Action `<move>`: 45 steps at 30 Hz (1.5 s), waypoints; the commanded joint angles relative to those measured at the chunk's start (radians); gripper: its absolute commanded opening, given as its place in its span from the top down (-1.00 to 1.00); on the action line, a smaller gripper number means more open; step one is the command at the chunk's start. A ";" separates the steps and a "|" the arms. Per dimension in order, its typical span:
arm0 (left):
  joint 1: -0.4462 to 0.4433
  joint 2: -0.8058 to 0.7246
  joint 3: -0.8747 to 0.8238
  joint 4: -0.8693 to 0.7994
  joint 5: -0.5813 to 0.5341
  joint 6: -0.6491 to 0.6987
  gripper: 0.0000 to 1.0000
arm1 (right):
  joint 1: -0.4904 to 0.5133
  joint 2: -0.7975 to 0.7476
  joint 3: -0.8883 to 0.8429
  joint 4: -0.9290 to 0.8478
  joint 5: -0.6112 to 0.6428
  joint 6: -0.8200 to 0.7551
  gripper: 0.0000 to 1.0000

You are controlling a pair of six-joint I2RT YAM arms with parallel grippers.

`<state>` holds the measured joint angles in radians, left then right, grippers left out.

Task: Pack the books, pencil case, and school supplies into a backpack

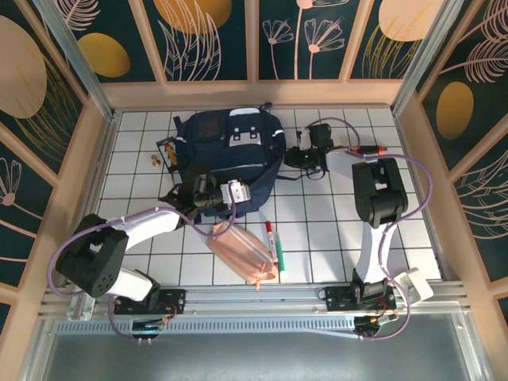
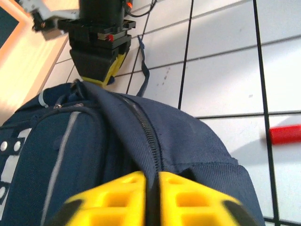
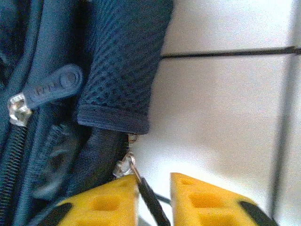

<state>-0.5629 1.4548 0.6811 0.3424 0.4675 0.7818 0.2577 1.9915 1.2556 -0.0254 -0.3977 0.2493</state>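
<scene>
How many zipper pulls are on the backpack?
2 seen by the right wrist: a blue pull at left, a metal pull beside the right gripper. More may be hidden.

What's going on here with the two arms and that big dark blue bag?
Both arms are working on the large dark navy fabric backpack, apparently to open it. The left gripper is pinched shut on the fabric ridge beside the zipper at the bag's near edge. The right gripper sits at the bag's right side, jaws apart, with a thin black zipper pull between them. The soft salmon-pink fabric pencil case and the slim red-capped marker pen lie on the white tiled table, not yet packed.
</scene>
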 commanded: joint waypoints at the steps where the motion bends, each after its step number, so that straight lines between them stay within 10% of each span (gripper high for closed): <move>1: -0.006 -0.044 0.010 0.119 0.057 -0.141 0.45 | -0.053 -0.158 -0.064 0.171 0.112 0.041 0.37; 6: -0.005 -0.072 0.046 0.175 0.019 -0.315 0.41 | -0.050 -0.332 -0.145 0.193 0.214 0.060 0.17; 10: -0.005 -0.128 0.102 0.169 -0.186 -0.599 -0.14 | -0.024 -0.423 -0.146 0.091 0.339 -0.002 -0.06; 11: -0.006 -0.148 0.121 0.140 -0.286 -0.694 -0.31 | -0.008 -0.446 -0.142 0.056 0.402 -0.036 -0.26; 12: -0.006 -0.167 0.147 0.085 -0.389 -0.789 -0.51 | 0.010 -0.466 -0.142 0.032 0.486 -0.077 -0.95; 13: -0.005 -0.186 0.172 0.020 -0.480 -0.879 -0.59 | 0.023 -0.483 -0.145 0.021 0.539 -0.112 -0.99; 20: 0.028 -0.233 0.313 -0.389 -0.685 -1.080 -0.79 | 0.056 -0.551 -0.176 0.005 0.828 0.064 -0.99; 35: 0.151 -0.289 0.346 -0.644 -0.638 -1.246 -0.98 | 0.004 -0.585 -0.282 -0.157 0.621 0.321 -0.98; 42: 0.168 -0.253 0.329 -0.617 -0.602 -1.286 -0.98 | 0.037 -0.618 -0.365 -0.181 0.264 0.307 -0.47; 45: 0.168 -0.244 0.326 -0.617 -0.601 -1.267 -0.98 | 0.187 -0.678 -0.421 -0.208 0.332 0.252 -0.35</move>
<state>-0.3996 1.1995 1.0035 -0.2592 -0.1535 -0.4767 0.3244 1.3842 0.8829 -0.1822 -0.0063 0.5457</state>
